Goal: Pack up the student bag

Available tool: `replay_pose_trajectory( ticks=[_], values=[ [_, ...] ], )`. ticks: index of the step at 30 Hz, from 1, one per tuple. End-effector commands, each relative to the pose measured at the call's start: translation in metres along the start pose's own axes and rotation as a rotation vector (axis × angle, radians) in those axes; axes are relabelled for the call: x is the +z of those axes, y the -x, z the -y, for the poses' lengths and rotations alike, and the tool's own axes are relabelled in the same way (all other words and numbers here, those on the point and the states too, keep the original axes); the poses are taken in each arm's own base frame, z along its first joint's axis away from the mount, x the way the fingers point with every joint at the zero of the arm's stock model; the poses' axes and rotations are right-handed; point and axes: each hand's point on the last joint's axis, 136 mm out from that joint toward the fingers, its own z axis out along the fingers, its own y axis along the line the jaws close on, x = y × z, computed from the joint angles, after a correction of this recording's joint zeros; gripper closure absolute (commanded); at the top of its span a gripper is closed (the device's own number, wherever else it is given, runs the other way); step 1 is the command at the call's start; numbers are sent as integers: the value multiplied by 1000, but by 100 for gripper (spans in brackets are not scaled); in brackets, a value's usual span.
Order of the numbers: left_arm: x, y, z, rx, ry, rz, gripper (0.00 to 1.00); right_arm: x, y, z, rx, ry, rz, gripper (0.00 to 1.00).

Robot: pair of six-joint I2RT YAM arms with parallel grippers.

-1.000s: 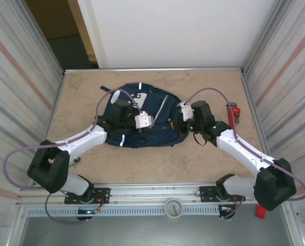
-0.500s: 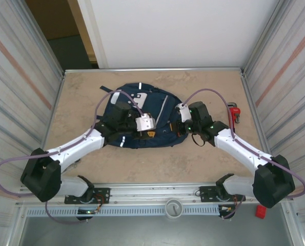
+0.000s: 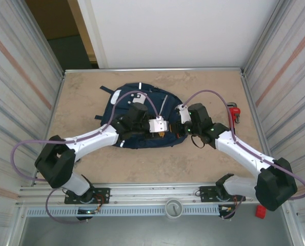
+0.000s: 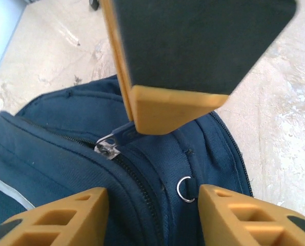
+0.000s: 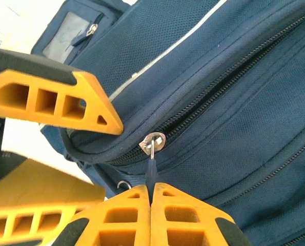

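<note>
The left gripper (image 4: 151, 197), half open and empty, has swung rightward over the student bag (image 5: 244, 77) to hover just beside the right gripper (image 5: 150, 195), which stays pinched shut on the dark blue zipper pull (image 5: 151, 171). This probably sets up bracing the fabric while the zipper is drawn open. The bag lies flat beneath both grippers on a beige marbled tabletop (image 3: 80, 97), a red tool (image 3: 235, 111) well off to the right gripper's outer side, ribbed metal walls (image 3: 19, 77) flanking and a white panel (image 3: 167, 31) beyond.

Lab booth: ribbed walls (image 3: 24, 87), aluminium rail (image 3: 157, 192)
</note>
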Motion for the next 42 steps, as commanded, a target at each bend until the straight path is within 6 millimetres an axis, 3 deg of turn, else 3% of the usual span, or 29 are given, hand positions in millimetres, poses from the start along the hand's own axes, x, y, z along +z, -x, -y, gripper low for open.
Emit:
replay_pose_trajectory(
  ticks=[1,10,17,22,28,30,32,35,38,42],
  values=[
    [-3,8,-8,22,20,13,64,-8,1,-7,-7,17,16,100],
    [-19,-8,-17,-33,12,16,100,-6,-17,26,25,-98,-42,100],
    [-42,-8,-10,-54,-23,119,100,3,0,60,75,-301,-43,100],
    [-57,-20,-9,-94,-14,99,100,7,12,73,95,-387,-51,100],
    [-73,-57,-18,-152,75,-16,100,34,11,39,50,-199,-70,100],
    [-80,-69,-21,-175,102,-72,93,37,12,25,45,-146,-63,100],
    [-86,-72,-23,-195,122,-106,71,39,13,14,43,-112,-46,100],
    [-86,-49,-22,-226,136,-67,47,40,12,4,57,-72,-34,100],
    [-75,-23,-17,-223,144,-43,33,40,11,1,60,-63,-20,100],
    [-50,-8,-18,-271,145,-95,30,41,10,1,64,-60,-14,100]
  ],
)
